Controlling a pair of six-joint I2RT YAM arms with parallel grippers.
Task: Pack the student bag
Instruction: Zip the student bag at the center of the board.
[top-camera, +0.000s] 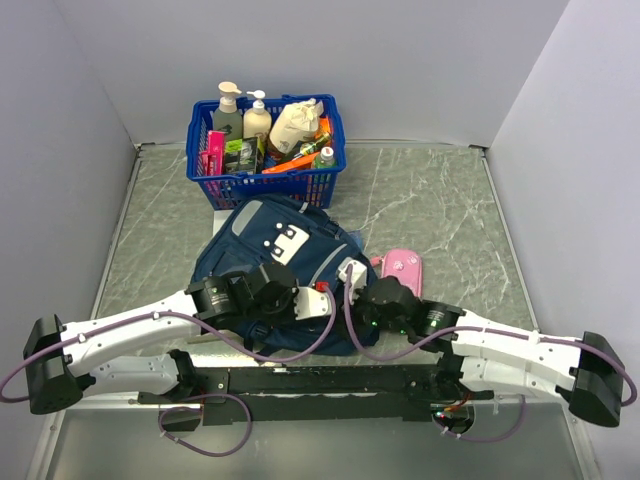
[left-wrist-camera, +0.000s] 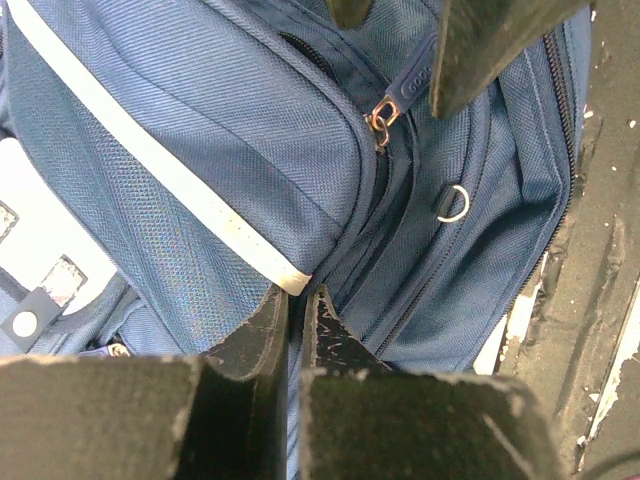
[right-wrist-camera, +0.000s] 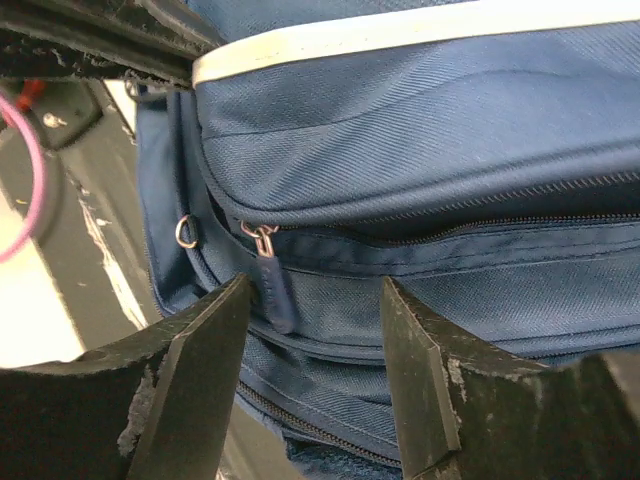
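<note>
The student bag (top-camera: 280, 250), navy with white patches and a pale stripe (left-wrist-camera: 160, 160), lies in the middle of the table in front of both arms. My left gripper (left-wrist-camera: 297, 300) is shut at the bag's near edge, and its tips pinch blue fabric just below the end of the stripe. My right gripper (right-wrist-camera: 315, 290) is open over the same edge. A navy zipper pull (right-wrist-camera: 275, 290) hangs between its fingers, close to the left one, and nothing is held. The zip line (right-wrist-camera: 450, 232) above it looks open.
A blue mesh basket (top-camera: 262, 185) full of bottles and small items stands behind the bag. To the bag's right lies a pink case (top-camera: 403, 266). A metal ring (right-wrist-camera: 187, 232) sits on the bag's side. Grey walls close in the marble table.
</note>
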